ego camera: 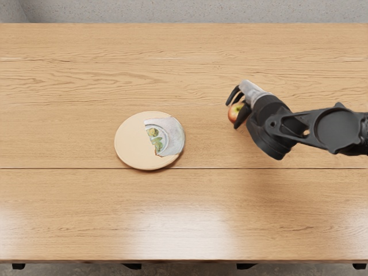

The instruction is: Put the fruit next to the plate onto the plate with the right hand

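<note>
A red and yellow apple (233, 112) sits on the table to the right of a round tan plate (131, 144), about a plate's width away from it. The plate carries a grey wedge-shaped patch with green bits on its right half. My right hand (237, 107) reaches in from the right edge on a dark arm. Its fingers (231, 95) curl round the apple from above and from the right, hiding part of the fruit. The left arm does not show.
The wooden table (184, 213) runs across the whole view, with its near edge at the bottom and its far edge at the top. My right forearm (322, 129) lies over the table to the right of the apple.
</note>
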